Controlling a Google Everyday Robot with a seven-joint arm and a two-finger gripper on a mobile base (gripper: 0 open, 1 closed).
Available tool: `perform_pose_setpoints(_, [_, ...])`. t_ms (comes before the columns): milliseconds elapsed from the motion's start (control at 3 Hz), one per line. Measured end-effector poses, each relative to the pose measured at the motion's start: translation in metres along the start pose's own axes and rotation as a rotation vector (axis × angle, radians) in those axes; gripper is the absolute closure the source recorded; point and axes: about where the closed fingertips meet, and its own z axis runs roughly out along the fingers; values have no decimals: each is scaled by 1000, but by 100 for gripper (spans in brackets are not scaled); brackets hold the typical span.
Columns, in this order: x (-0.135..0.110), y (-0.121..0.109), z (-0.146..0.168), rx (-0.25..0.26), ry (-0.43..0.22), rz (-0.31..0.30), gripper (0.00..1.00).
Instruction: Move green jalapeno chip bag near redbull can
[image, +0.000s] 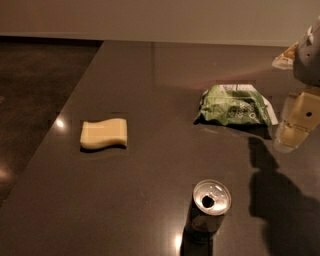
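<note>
At the right edge of the bench (150, 75) the claw (294, 127) hangs partly cut off, open or closed I cannot tell, just beside the green jalapeno chip bag (234, 106), while the redbull can (210, 205) stands near the front edge and a yellow sponge (104, 134) lies toward the left edge.

countertop (150, 165): sponge (104, 133), chip bag (234, 106), can (211, 200); gripper (294, 125) at right

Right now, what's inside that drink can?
Only a dark opening shows in the silver top of the redbull can; its contents are hidden. The gripper hangs beside the green jalapeno chip bag.
</note>
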Motion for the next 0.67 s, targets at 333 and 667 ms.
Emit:
perform_pose_setpoints(333, [0,0,0,0,0,0,0])
perform_pose_setpoints(667, [-14,-13,12,-27,-11,4,0])
